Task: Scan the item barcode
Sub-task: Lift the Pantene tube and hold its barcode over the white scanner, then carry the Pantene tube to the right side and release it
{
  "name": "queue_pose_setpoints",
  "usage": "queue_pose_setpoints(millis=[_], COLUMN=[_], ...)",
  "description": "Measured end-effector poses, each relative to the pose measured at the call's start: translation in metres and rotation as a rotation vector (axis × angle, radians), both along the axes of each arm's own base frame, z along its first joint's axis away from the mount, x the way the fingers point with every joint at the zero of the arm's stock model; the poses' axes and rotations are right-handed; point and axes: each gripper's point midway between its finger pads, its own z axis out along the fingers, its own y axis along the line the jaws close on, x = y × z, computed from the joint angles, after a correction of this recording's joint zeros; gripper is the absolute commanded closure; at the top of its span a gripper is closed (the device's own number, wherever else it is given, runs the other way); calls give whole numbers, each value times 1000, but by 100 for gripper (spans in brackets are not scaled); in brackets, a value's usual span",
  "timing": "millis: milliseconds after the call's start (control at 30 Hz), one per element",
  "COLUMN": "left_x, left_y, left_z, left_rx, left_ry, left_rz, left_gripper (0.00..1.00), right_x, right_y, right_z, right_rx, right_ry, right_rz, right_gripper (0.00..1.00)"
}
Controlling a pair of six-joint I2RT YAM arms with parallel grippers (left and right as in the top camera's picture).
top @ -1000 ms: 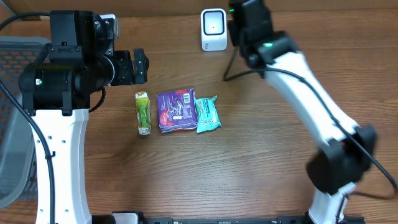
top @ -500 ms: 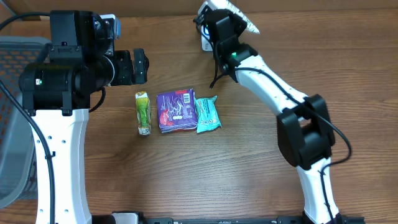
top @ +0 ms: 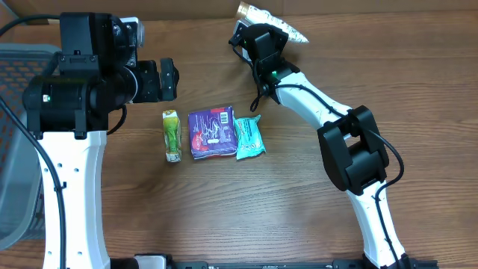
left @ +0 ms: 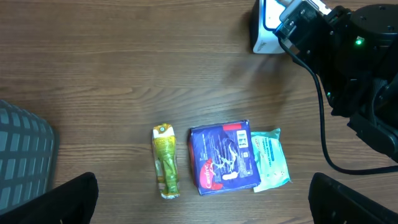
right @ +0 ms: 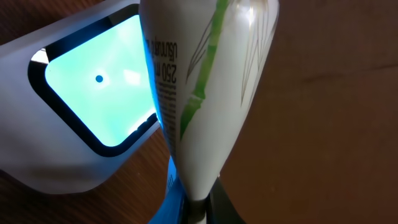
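Observation:
My right gripper (right: 199,211) is shut on the bottom edge of a white pouch (right: 205,81) with a green bamboo print. It holds the pouch sideways, right in front of the white barcode scanner (right: 74,137), whose window glows cyan. From overhead, the right gripper (top: 258,36) covers the scanner, and the pouch (top: 272,13) sticks out at the table's far edge. The left wrist view shows part of the scanner (left: 264,28) behind the right arm. My left gripper (top: 168,78) hangs open and empty over the left side; its fingertips (left: 74,199) stand far apart.
Three items lie in a row mid-table: a green pouch (top: 172,135), a purple pack (top: 211,132) and a teal pack (top: 249,137). A grey basket (top: 19,149) stands at the left edge.
The right arm has swung left and down with the pouch, from beside the scanner to directly over it. The left arm has not moved.

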Motion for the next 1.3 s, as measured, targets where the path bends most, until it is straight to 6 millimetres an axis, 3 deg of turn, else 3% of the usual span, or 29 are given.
queue_pose_setpoints(millis=[267,333,433,533,633,733,833,933,967,1000,1100,1300], left_x=[0,0,0,0,0,0,0,0,0,0,0,0], left_y=[0,0,0,0,0,0,0,0,0,0,0,0], left_z=[0,0,0,0,0,0,0,0,0,0,0,0], left_rx=[0,-1,0,0,0,0,0,0,-1,0,-1,0], left_ry=[0,0,0,0,0,0,0,0,0,0,0,0], left_rz=[0,0,0,0,0,0,0,0,0,0,0,0], left_gripper=[0,0,0,1,0,0,1,1,1,0,0,0], right_x=[-1,-8,-33,-81,-116,-144,-164,-167,-166,-165,-167,-207], right_y=[-3,-6,-3,5,17,11,-39,-110,-137,-151,-204,-267], right_z=[2,-5,-17,-21,14,78,127,136,128,121,78,-21], right_rx=[37,53,71,167,383,667,908,1090,1150,1177,1309,1563], right_ry=[-19,15,133,341,438,470,485,460,449,442,406,261], right_rz=[-44,-78,-98,-80,-76,-110,-256,-526,-647,-708,-1014,-1684], right_gripper=[96,96,96,96,96,96,96,96,96,96,96,96])
